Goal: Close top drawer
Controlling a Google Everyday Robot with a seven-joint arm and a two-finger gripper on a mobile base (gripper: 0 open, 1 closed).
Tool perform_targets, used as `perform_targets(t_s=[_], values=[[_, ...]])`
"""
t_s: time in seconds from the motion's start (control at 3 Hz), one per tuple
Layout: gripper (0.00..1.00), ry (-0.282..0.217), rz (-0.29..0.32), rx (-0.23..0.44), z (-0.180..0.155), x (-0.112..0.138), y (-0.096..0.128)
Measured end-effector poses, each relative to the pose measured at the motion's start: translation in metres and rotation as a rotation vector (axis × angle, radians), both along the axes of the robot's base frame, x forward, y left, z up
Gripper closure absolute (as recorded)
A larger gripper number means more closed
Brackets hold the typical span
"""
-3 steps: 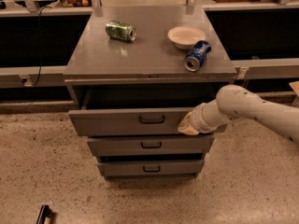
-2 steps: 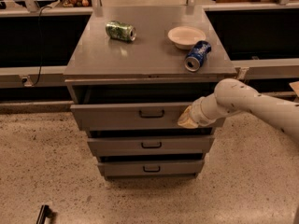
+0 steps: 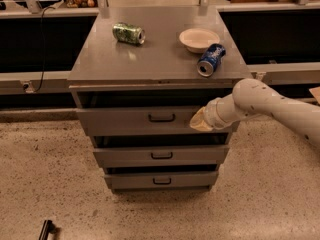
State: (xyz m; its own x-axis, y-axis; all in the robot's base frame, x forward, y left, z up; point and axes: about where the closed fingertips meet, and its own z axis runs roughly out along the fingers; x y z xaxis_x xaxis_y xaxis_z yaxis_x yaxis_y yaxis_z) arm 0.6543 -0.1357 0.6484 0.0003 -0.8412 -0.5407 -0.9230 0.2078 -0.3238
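Note:
The top drawer (image 3: 125, 119) is the tallest grey front of three in a grey metal cabinet, with a small dark pull handle (image 3: 161, 117) at its centre. It stands out a little from the cabinet, with a dark gap above it. My gripper (image 3: 200, 120), at the end of a white arm coming in from the right, rests against the right part of the drawer's front.
On the cabinet top (image 3: 100, 64) lie a green can (image 3: 128, 33), a blue can (image 3: 210, 60) and a white bowl (image 3: 199, 38). The two shorter drawers (image 3: 161, 155) sit below. Dark counters run behind. A small dark object (image 3: 46, 229) lies on the speckled floor.
The gripper has pushed the top drawer further into the cabinet; the opening above it has narrowed. The arm has moved inward with it.

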Motion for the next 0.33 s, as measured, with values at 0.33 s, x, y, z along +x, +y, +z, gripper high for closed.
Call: perform_targets(t_s=[0.33], values=[[1.0,0.037,0.024,0.06,0.0084,-0.0452,0.009]])
